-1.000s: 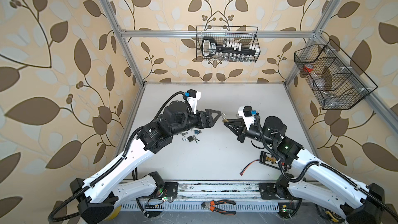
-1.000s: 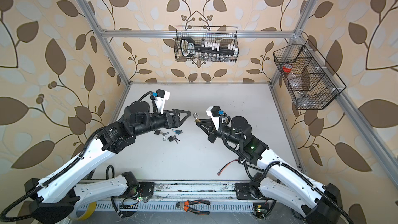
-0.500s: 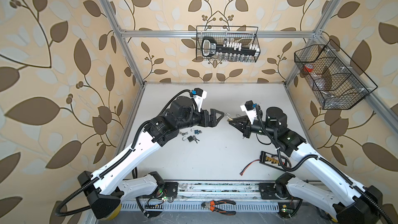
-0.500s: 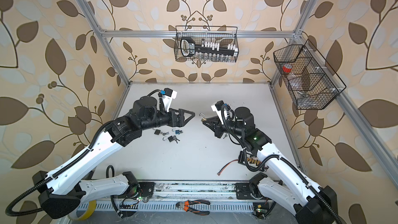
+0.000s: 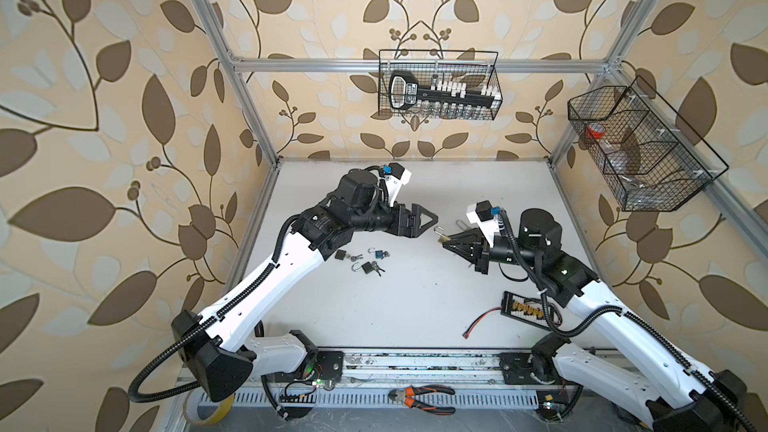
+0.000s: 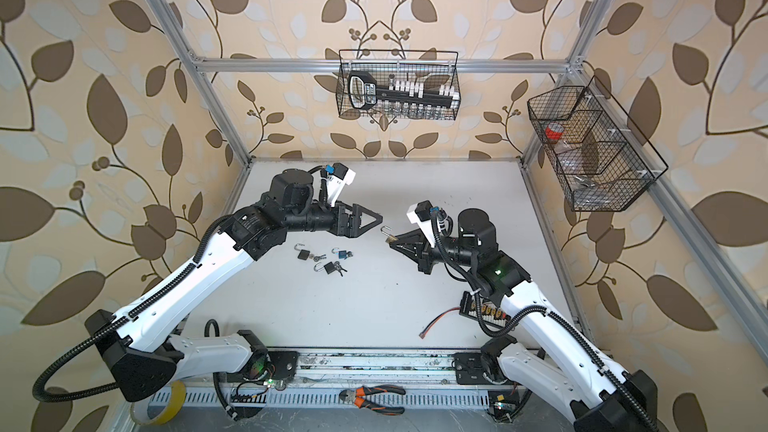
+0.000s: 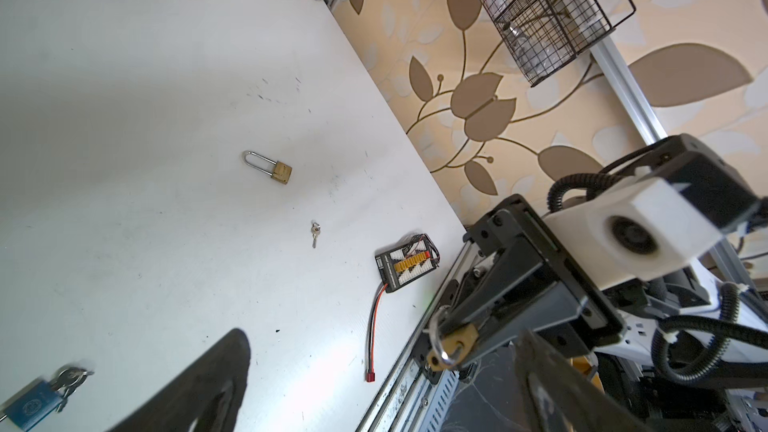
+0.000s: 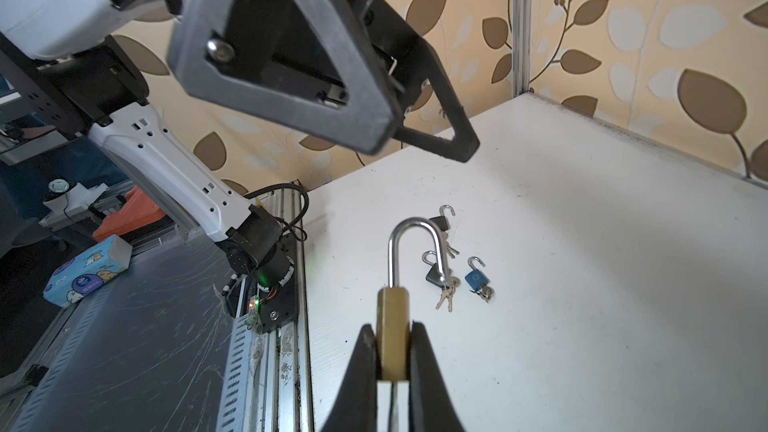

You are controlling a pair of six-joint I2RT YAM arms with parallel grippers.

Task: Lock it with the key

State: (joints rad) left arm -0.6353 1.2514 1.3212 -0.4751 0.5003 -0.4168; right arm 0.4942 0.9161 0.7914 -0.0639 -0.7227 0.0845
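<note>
We see the right pincer [image 5: 445, 241] clamped on a brass padlock [image 8: 392, 338], shackle open; the left pincer [image 5: 434, 218] faces it, wide, empty. Next, we judge: close the left pincer on the open shackle to push it shut.

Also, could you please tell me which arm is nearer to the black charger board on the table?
Right. The right arm passes just beside the charger board; the left arm is across the table.
</note>
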